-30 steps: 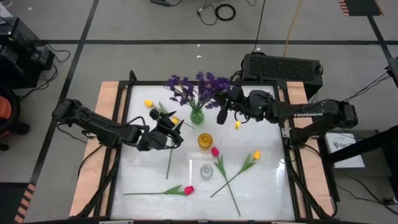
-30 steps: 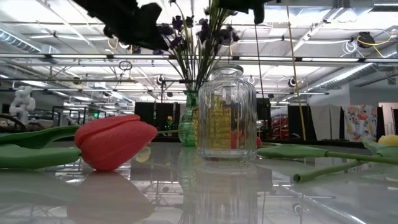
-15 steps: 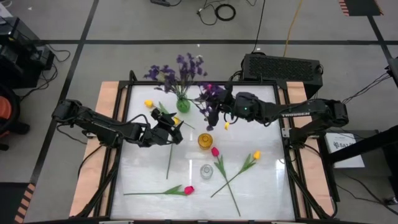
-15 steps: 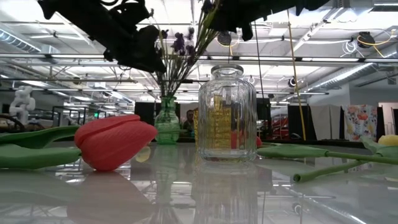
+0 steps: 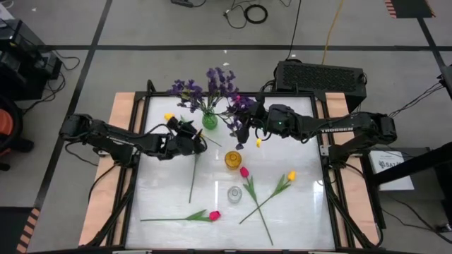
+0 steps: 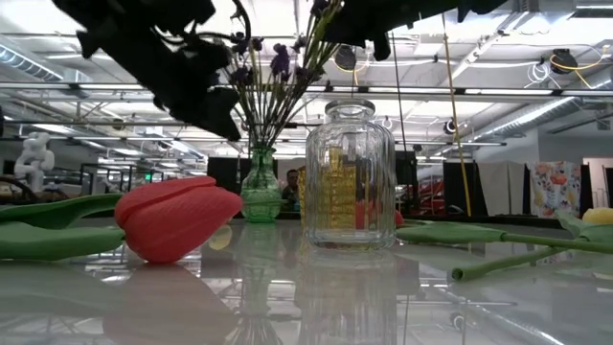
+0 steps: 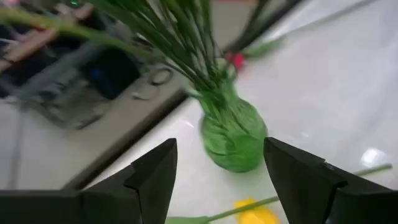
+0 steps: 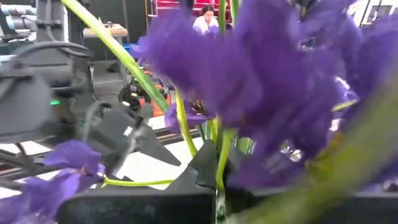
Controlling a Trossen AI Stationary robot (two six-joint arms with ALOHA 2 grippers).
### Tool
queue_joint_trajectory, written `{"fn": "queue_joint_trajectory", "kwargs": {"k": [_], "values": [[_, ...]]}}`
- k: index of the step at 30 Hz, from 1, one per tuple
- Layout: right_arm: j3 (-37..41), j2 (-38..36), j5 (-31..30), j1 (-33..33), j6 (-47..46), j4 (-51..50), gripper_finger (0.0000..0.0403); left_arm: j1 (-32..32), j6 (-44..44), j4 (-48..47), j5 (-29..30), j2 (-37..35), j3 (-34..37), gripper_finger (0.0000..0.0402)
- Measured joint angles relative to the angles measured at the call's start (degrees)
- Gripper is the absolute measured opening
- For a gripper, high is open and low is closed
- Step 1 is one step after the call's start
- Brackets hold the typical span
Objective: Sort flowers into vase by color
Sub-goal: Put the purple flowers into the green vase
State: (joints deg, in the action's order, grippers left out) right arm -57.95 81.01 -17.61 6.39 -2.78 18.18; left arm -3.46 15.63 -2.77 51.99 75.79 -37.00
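Flowers lay scattered across the white table (image 5: 304, 204), seen from the high view. A green vase (image 5: 209, 121) stood near the table's far edge, holding several purple sprigs (image 5: 201, 88) upright. The left gripper (image 5: 192, 134) hovered just beside this vase, on the near side, with its 2 fingers (image 7: 155, 180) spread apart and nothing between them; in the left wrist view the vase (image 7: 233, 134) sat directly ahead of the gap. The right gripper (image 5: 248, 121) was on the other side of the vase, pinching 1 purple sprig (image 5: 239, 109) by its stem, the blooms filling the right wrist view (image 8: 280, 93). An amber vase (image 5: 233, 159) stood at the table's middle, with a clear glass vase (image 5: 234, 194) nearer the front edge; in the low view the clear vase (image 6: 350, 177) stood in front of the amber one. 1 yellow tulip (image 5: 169, 118) lay close to the left gripper, another (image 5: 291, 176) lay to the right of centre. 1 pink-red tulip (image 5: 244, 171) lay just beside the amber vase, and a 2nd (image 5: 214, 215) lay near the front edge.
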Motion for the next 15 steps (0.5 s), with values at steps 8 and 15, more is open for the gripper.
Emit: {"fn": "queue_joint_trajectory", "kwargs": {"k": [8, 15], "values": [[0.00, -2.15, 0.00, -0.05, 0.21, -1.47, 0.0000, 7.97, -10.96, 15.17, -10.58, 0.00, 6.36, 0.0246], [0.00, -5.22, 0.00, -0.11, 0.36, -4.34, 0.0000, 14.46, -18.98, 23.29, -26.35, 0.00, 8.97, 0.0246]]}}
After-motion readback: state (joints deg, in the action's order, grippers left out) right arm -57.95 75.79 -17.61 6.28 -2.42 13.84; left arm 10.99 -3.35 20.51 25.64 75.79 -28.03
